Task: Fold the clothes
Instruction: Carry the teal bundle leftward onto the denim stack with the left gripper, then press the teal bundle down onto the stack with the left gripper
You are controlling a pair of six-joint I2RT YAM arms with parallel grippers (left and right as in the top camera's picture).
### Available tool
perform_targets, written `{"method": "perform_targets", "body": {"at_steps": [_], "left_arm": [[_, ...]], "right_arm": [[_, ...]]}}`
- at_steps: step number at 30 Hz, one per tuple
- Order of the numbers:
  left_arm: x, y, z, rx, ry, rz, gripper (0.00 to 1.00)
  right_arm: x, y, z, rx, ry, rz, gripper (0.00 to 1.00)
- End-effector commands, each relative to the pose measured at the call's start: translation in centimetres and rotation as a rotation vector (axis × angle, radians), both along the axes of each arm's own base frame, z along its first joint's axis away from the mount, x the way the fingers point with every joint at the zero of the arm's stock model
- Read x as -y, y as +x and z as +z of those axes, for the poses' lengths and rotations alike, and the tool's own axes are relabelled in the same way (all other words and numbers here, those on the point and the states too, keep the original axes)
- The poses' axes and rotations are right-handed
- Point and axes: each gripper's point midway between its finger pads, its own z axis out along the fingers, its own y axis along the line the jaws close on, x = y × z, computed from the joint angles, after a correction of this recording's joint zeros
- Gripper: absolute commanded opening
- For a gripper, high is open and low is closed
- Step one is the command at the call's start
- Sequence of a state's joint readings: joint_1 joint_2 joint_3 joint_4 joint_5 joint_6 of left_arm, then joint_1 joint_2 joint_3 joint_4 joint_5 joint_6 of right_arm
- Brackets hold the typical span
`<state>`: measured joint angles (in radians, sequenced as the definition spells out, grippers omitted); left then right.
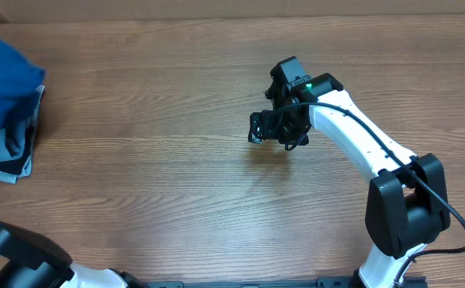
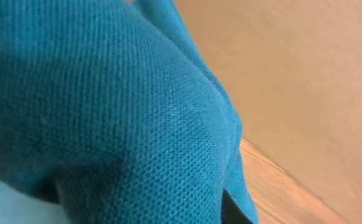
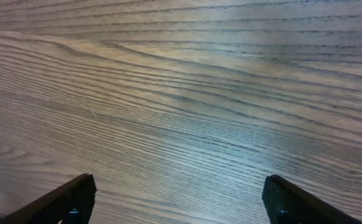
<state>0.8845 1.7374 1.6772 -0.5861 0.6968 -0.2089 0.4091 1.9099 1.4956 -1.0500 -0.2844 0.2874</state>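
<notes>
The teal shirt (image 1: pixel 4 76) is held up bunched over the far left edge of the worktop (image 1: pixel 160 200), well left of the right claw (image 3: pixel 179 202), open wide mid-worktop; the left claw is nearer, its view smothered in fabric, its jaws closed on the shirt

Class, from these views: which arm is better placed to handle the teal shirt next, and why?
Probably left: its wrist camera is filled by the teal shirt, held up in that arm's fingers over the left edge of the table. The right arm's fingers stand open over wood mid-table.
</notes>
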Motion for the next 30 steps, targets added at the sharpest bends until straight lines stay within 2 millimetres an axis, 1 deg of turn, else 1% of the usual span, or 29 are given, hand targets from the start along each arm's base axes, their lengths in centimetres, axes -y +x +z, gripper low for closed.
{"method": "perform_targets", "body": {"at_steps": [1, 3, 4, 8, 11, 13, 14, 16, 17, 19, 21, 23, 27, 30], "left_arm": [[-2.1, -2.9, 2.5, 0.037, 0.08, 0.003, 0.04], [-2.9, -4.0, 1.3, 0.004, 0.076, 0.012, 0.04], [-3.1, -4.1, 0.6, -0.011, 0.067, 0.01, 0.04], [-3.7, -3.9, -0.9, -0.04, 0.047, 0.019, 0.04], [-4.8, -4.3, -2.7, -0.107, 0.033, 0.077, 0.04], [-5.4, -4.8, -4.9, -0.172, 0.003, 0.111, 0.05], [-5.6, -5.0, -5.8, -0.199, -0.012, 0.122, 0.07], [-6.0, -5.6, -8.2, -0.27, -0.061, 0.154, 0.11], [-6.2, -6.0, -9.6, -0.309, -0.094, 0.182, 0.11], [-6.6, -6.5, -11.3, -0.357, -0.144, 0.222, 0.11], [-6.5, -6.6, -12.2, -0.373, -0.163, 0.221, 0.11], [-6.5, -6.6, -12.6, -0.378, -0.172, 0.218, 0.1], [-6.7, -6.5, -12.5, -0.373, -0.167, 0.223, 0.09], [-6.4, -5.8, -11.9, -0.327, -0.178, 0.192, 0.07]], "right_arm": [[-0.3, -0.1, 1.5, 0.036, 0.02, 0.012, 0.89], [-0.3, -0.1, 1.5, 0.038, 0.021, 0.012, 0.9], [-0.3, 0.0, 1.5, 0.04, 0.022, 0.012, 0.9], [-0.3, -0.1, 1.5, 0.036, 0.02, 0.012, 0.9], [-0.3, -0.1, 1.5, 0.036, 0.02, 0.012, 0.9], [-0.3, -0.1, 1.5, 0.038, 0.021, 0.012, 0.9], [-0.3, 0.0, 1.5, 0.039, 0.021, 0.012, 0.9], [-0.3, -0.1, 1.5, 0.037, 0.02, 0.012, 0.9], [-0.3, -0.1, 1.5, 0.035, 0.019, 0.012, 0.9], [-0.2, -0.2, 1.5, 0.029, 0.017, 0.012, 0.9], [-0.2, -0.3, 1.5, 0.028, 0.017, 0.012, 0.9], [-0.2, -0.2, 1.5, 0.029, 0.017, 0.012, 0.9], [-0.2, -0.2, 1.5, 0.03, 0.017, 0.012, 0.9], [-0.2, -0.2, 1.5, 0.03, 0.017, 0.012, 0.9]]}}
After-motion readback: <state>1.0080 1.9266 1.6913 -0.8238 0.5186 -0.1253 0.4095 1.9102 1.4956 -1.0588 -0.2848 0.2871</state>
